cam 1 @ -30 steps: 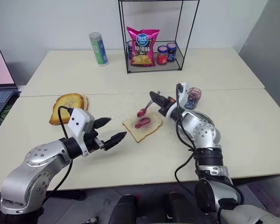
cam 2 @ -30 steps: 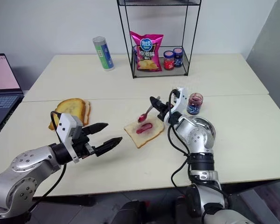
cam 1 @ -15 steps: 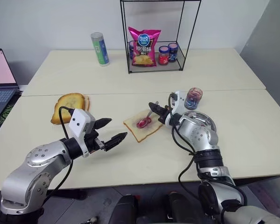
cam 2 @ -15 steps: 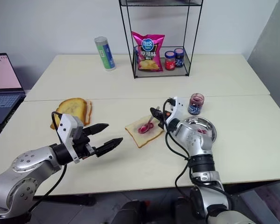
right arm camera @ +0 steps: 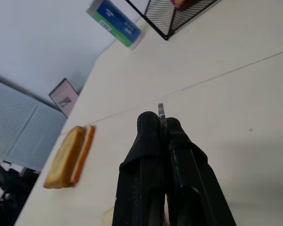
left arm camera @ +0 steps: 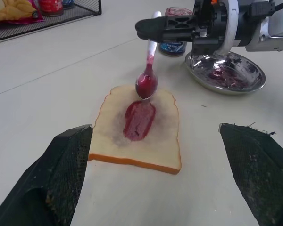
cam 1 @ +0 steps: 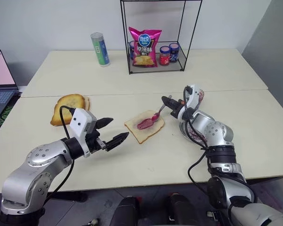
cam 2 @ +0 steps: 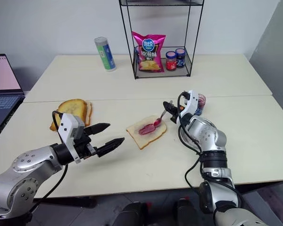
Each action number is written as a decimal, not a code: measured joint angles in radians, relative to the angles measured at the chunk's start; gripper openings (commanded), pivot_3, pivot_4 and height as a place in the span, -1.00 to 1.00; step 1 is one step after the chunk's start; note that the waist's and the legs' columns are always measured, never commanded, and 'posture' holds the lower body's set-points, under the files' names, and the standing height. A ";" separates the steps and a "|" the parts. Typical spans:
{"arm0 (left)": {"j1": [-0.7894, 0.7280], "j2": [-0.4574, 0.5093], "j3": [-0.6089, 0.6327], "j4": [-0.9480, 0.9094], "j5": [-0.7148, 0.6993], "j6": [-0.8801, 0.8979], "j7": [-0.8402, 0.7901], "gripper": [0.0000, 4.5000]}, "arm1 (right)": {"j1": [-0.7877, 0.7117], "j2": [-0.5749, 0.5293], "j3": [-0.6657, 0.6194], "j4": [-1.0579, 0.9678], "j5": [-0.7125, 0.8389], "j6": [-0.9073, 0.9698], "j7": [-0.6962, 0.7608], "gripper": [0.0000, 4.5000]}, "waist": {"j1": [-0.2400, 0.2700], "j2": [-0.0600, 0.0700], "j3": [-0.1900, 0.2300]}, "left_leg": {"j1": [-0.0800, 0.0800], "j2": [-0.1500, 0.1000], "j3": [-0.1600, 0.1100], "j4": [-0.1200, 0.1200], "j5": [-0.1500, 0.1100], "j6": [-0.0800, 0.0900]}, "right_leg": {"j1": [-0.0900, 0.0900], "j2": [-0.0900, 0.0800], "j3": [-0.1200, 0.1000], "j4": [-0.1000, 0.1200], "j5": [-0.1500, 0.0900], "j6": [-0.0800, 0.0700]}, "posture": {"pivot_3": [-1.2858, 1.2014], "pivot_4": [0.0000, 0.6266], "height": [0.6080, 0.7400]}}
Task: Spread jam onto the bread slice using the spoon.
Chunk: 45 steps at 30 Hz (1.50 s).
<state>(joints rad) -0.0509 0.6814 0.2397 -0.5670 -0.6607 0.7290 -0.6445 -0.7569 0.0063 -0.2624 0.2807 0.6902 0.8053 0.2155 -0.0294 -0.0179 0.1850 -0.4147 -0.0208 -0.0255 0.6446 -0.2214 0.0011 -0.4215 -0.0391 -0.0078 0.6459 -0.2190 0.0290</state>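
R gripper point(cam 1: 169, 102) clamped tight on the spoon point(left arm camera: 147, 75) handle, bowl loaded w/ jam, hanging at the far-right edge of the bread slice point(left arm camera: 137, 131) — touching or just above, can't tell. Jam point(left arm camera: 138, 119) streak sits mid-slice, rest of crumb bare. Slice lies mid-table, toward the front edge. I'd call this mid-spread: next I need to drop the bowl flat onto the slice and drag across the bare crumb, light pressure so the bread doesn't slide. L gripper point(cam 1: 111, 133) wide, empty, near slice's left side. Steel dish point(left arm camera: 226, 71) and jam jar point(left arm camera: 174, 45) sit toward the table's right edge.
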 measured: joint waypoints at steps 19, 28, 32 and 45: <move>-0.016 0.000 -0.011 0.016 0.006 -0.004 -0.007 1.00 | 0.012 -0.027 0.025 0.104 -0.087 -0.133 0.025 -0.98 | 0.002 0.000 0.000 | 0.000 -0.001 0.000 0.001 0.000 0.000 | 0.001 0.000 0.000 0.000 0.000 0.000 | 0.03 -0.52 1.00; -0.077 0.000 -0.063 0.061 0.023 -0.026 -0.039 1.00 | 0.031 -0.021 -0.069 -0.053 0.095 0.028 0.008 -0.98 | 0.003 0.001 0.000 | -0.001 -0.001 -0.001 0.000 0.000 0.000 | 0.000 0.000 -0.001 0.000 0.000 0.000 | 0.03 -0.52 1.00; -0.149 0.000 -0.115 0.071 0.028 -0.036 -0.066 1.00 | 0.050 -0.060 -0.086 -0.267 0.256 0.159 -0.001 -0.98 | 0.006 0.000 0.000 | -0.001 -0.001 -0.001 0.000 0.000 0.000 | 0.001 0.000 -0.001 -0.001 0.000 0.000 | 0.03 -0.52 1.00; -0.497 -0.120 -0.497 0.294 0.252 -0.250 -0.266 1.00 | 0.399 -0.325 -0.273 -0.662 0.382 0.221 -0.252 -0.98 | 0.021 0.000 0.000 | -0.001 -0.001 0.002 0.000 0.000 0.000 | 0.001 0.001 0.002 -0.001 -0.003 0.005 | 0.03 -0.52 1.00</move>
<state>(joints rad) -0.5480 0.5614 -0.2571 -0.2729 -0.4091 0.4794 -0.9108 -0.3578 -0.3190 -0.5358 -0.3810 1.0727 1.0268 -0.0367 -0.0088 -0.0177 0.1852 -0.4153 -0.0219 -0.0234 0.6446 -0.2215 0.0014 -0.4208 -0.0378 -0.0061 0.6448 -0.2221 0.0343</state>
